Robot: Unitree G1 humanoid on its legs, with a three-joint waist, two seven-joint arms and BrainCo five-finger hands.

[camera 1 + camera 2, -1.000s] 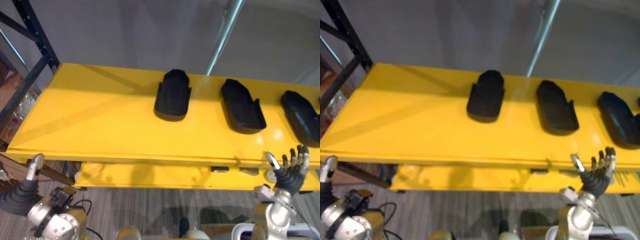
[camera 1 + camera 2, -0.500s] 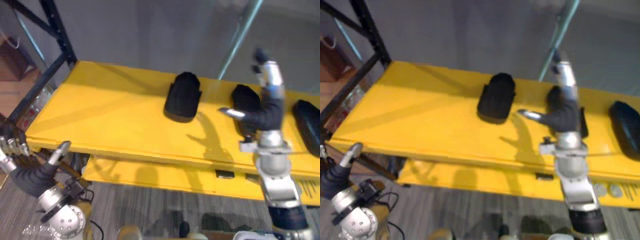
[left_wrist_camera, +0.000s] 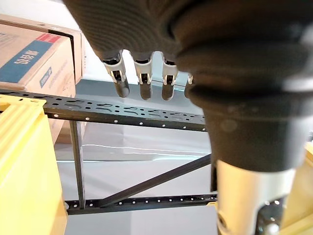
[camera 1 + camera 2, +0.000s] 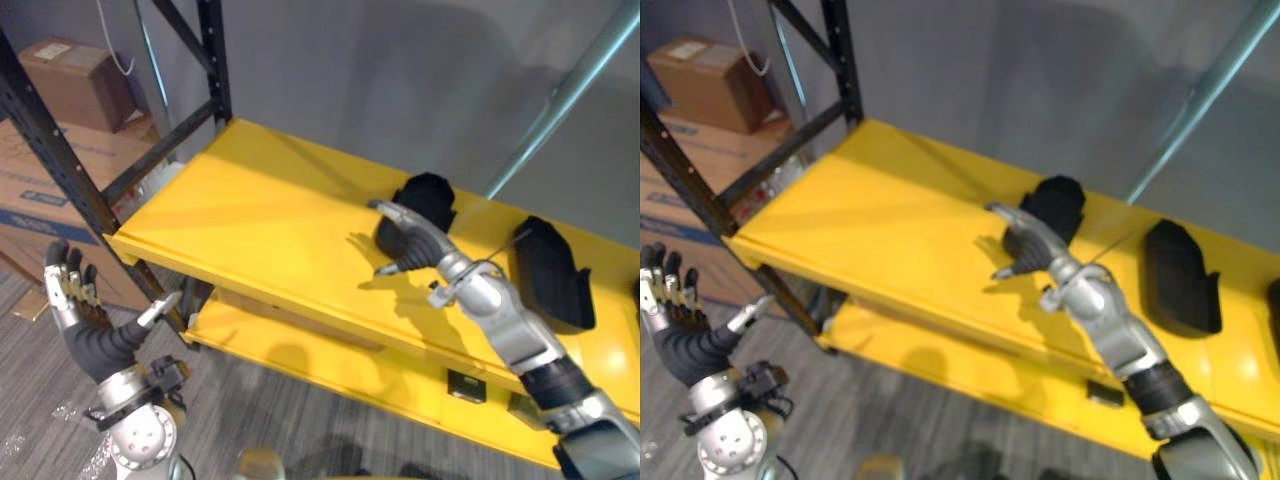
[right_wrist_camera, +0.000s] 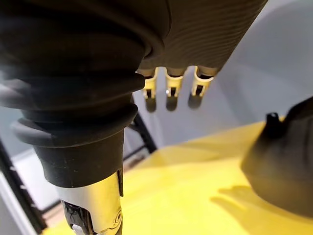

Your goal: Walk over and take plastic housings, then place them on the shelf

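Note:
Black plastic housings lie on the yellow shelf (image 4: 260, 215): one (image 4: 428, 196) near the middle, a second (image 4: 548, 272) to its right, and the edge of a third (image 4: 635, 292) at the far right. My right hand (image 4: 405, 242) reaches over the shelf just in front of the middle housing (image 5: 283, 161), fingers (image 5: 168, 90) straight, holding nothing; I see no contact with it. My left hand (image 4: 82, 318) hangs low before the shelf's left corner, fingers (image 3: 142, 81) spread and empty.
A black rack upright (image 4: 215, 60) and brace stand at the shelf's left end, with cardboard boxes (image 4: 75, 80) behind them. A grey pole (image 4: 565, 100) slants up behind the shelf. A lower yellow shelf (image 4: 320, 350) sits beneath, over striped grey flooring.
The camera has swung left and tilted. My right hand has come down from upright over the second housing to lie level beside the middle one. My left hand has risen, fingers spread.

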